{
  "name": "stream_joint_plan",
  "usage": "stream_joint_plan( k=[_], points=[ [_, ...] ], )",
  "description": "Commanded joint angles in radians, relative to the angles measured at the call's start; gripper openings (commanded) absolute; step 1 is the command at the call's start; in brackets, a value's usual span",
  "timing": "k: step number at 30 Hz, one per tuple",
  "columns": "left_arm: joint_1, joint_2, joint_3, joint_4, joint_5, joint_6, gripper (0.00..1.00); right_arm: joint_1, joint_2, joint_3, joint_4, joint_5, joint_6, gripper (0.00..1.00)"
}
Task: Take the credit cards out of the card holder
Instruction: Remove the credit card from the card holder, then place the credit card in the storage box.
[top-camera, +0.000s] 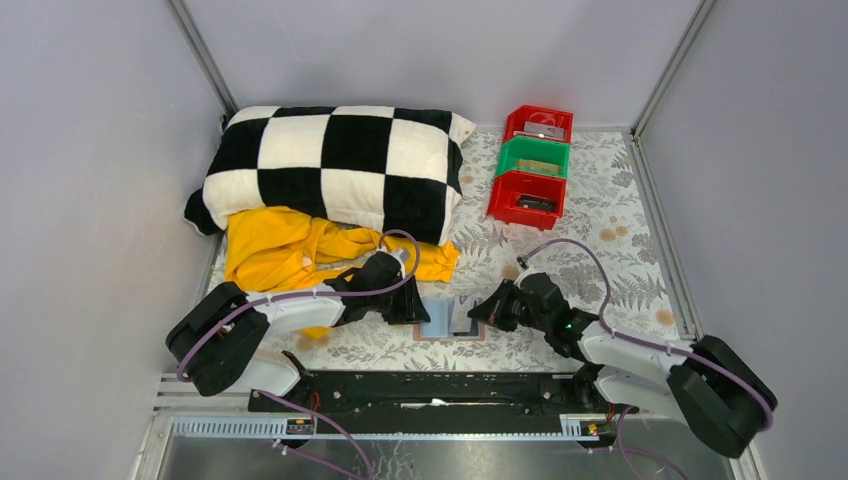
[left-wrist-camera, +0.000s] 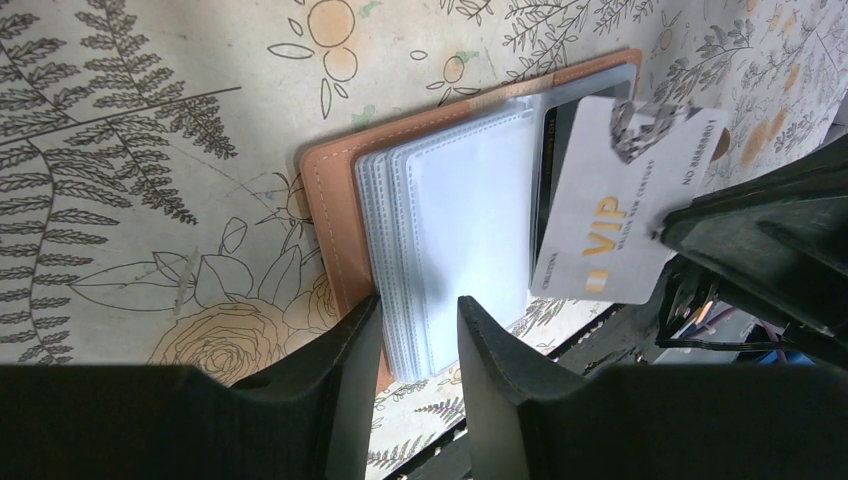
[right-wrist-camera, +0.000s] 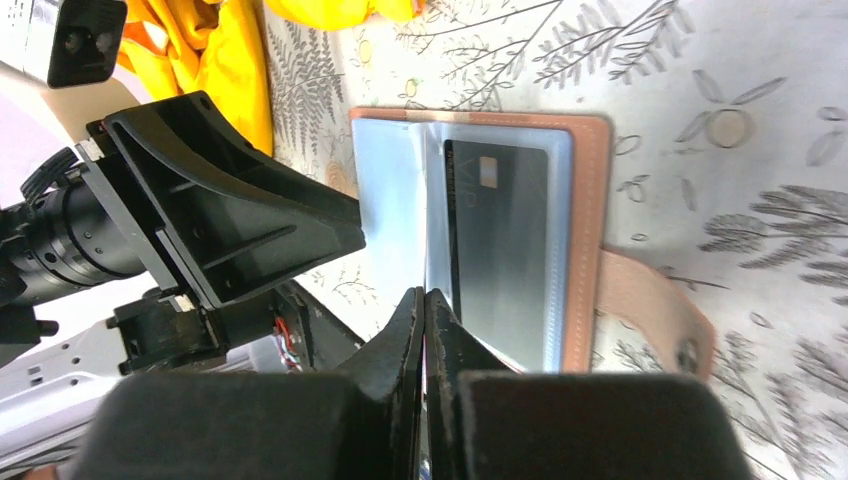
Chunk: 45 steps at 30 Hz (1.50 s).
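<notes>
On my overhead feed the card holder (top-camera: 447, 322) lies open and flat on the floral bench (top-camera: 600, 250), near the front edge and between the two arms. The left pincer (top-camera: 408, 306) is at its left side and the right pincer (top-camera: 478, 312) at its right.

From the left wrist I see the tan leather cover with a stack of clear sleeves (left-wrist-camera: 460, 210) fanned over it. My left pincer is partly spread, its two fingertips (left-wrist-camera: 365, 330) lying over the near edge of the left half with sleeves showing in the gap. I cannot tell whether they press down or only hover there.

My right pincer is pressed together on a pale card (left-wrist-camera: 605, 225) with gold "VIP" lettering, gripping it by one long edge. That card is tilted, with most of it showing clear of the sleeves above the right half of the holder.

The right wrist view shows the black fingers closed tight, tip to tip. Beyond them a dark card (right-wrist-camera: 497, 235) sits inside a clear sleeve on the right panel. The holder's strap tab (right-wrist-camera: 655, 310) sticks out flat on the bench.

Further back, a checkered pillow (top-camera: 335, 165) lies over a yellow cloth (top-camera: 285, 250). Three stacked bins (top-camera: 533, 160), red, green and red, stand just right of the pillow.
</notes>
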Motion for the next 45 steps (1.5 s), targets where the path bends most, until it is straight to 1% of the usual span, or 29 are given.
stream_joint_plan(
  k=[1,5,8,13,16,18,21,23,25,30,34,37,39,41,45],
  points=[
    [0.006,0.001,-0.011,-0.035,-0.017,0.027,0.39,-0.027,-0.107,0.047,-0.233,0.079,-0.106,0.0],
    [0.005,0.0,-0.001,-0.039,-0.015,0.031,0.39,-0.033,-0.158,0.089,-0.324,0.077,-0.153,0.0],
    [0.005,-0.025,0.024,-0.072,-0.014,0.046,0.39,-0.035,-0.21,0.145,-0.39,0.094,-0.184,0.0],
    [0.006,-0.12,0.144,-0.252,-0.077,0.138,0.41,-0.041,-0.255,0.305,-0.552,0.199,-0.246,0.0],
    [0.013,-0.188,0.231,-0.381,-0.145,0.171,0.46,-0.088,-0.219,0.42,-0.6,0.249,-0.296,0.0],
    [0.017,-0.226,0.28,-0.44,-0.2,0.179,0.48,-0.144,-0.164,0.514,-0.614,0.245,-0.322,0.0],
    [0.022,-0.281,0.326,-0.487,-0.246,0.176,0.49,-0.222,-0.056,0.632,-0.605,0.253,-0.331,0.0],
    [0.024,-0.308,0.342,-0.51,-0.255,0.17,0.5,-0.274,0.03,0.714,-0.597,0.271,-0.318,0.0],
    [0.024,-0.329,0.356,-0.536,-0.298,0.162,0.5,-0.323,0.12,0.791,-0.576,0.296,-0.29,0.0],
    [0.028,-0.364,0.354,-0.547,-0.321,0.154,0.51,-0.372,0.337,1.006,-0.592,0.553,-0.2,0.0],
    [0.031,-0.352,0.364,-0.561,-0.298,0.169,0.51,-0.405,0.465,1.12,-0.533,0.701,-0.116,0.0],
    [0.033,-0.346,0.369,-0.563,-0.29,0.172,0.5,-0.447,0.601,1.29,-0.566,0.729,-0.059,0.0],
    [0.036,-0.344,0.368,-0.562,-0.292,0.181,0.5,-0.472,0.685,1.363,-0.558,0.729,-0.025,0.0],
    [0.039,-0.352,0.363,-0.563,-0.33,0.179,0.48,-0.492,0.76,1.417,-0.516,0.722,-0.006,0.0],
    [0.062,-0.376,0.344,-0.528,-0.343,0.184,0.47,-0.522,0.907,1.562,-0.539,0.733,0.052,0.0]
  ],
)
